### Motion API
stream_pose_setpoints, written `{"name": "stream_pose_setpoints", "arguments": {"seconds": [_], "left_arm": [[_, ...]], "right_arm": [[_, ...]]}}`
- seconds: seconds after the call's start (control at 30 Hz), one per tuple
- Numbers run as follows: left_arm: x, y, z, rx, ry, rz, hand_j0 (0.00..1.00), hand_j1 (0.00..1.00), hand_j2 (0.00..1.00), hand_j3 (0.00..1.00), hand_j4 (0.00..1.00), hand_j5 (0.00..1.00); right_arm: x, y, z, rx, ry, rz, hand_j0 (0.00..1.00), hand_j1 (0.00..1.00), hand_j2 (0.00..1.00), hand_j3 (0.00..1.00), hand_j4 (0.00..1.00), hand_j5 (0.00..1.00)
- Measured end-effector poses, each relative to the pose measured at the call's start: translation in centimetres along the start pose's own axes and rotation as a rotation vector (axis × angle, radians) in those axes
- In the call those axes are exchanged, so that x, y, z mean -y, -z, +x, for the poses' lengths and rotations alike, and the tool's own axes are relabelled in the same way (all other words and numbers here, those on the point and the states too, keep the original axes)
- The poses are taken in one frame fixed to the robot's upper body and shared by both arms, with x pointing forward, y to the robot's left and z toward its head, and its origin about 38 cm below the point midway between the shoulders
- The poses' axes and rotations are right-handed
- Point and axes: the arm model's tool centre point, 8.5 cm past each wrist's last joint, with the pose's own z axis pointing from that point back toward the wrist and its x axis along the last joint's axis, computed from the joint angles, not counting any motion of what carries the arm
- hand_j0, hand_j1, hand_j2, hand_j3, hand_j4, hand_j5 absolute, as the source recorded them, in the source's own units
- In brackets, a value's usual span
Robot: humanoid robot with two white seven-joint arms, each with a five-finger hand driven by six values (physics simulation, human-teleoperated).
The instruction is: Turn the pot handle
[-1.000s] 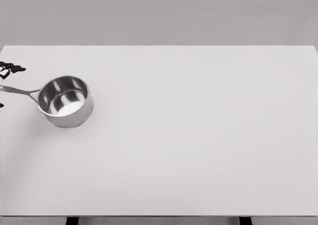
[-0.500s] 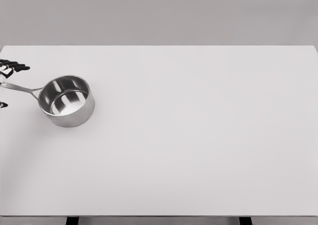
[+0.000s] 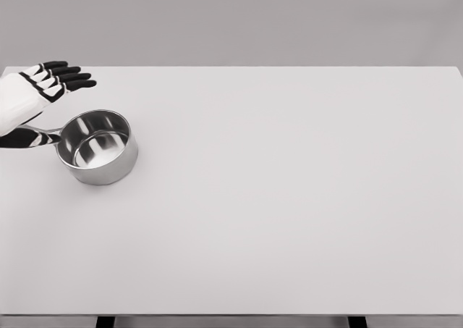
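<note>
A shiny steel pot (image 3: 98,147) stands on the white table (image 3: 289,198) near its left edge. Its thin handle (image 3: 42,135) points left toward the edge of the picture. My left hand (image 3: 59,80) comes in from the left and hovers over the handle, just behind the pot. Its black-tipped fingers (image 3: 72,77) stretch out straight toward the right and hold nothing. The white palm hides the outer end of the handle. The right arm does not show.
The table's far edge runs just behind the hand, against a plain grey wall. The near edge (image 3: 231,315) lies at the bottom of the picture.
My left hand has come in from the left edge, moving right and up over the handle. The pot has shifted slightly to the right since the earliest frame.
</note>
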Motion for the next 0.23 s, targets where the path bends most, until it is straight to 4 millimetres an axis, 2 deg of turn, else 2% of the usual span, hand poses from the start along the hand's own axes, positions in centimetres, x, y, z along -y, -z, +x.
{"name": "stream_pose_setpoints", "arguments": {"seconds": [0.23], "left_arm": [[0.7, 0.8, 1.3, 0.048, -0.022, -0.014, 1.00, 1.00, 1.00, 1.00, 1.00, 1.00]], "right_arm": [[0.0, 0.0, 0.0, 0.000, 0.000, 0.000, 1.00, 1.00, 1.00, 1.00, 1.00, 1.00]]}}
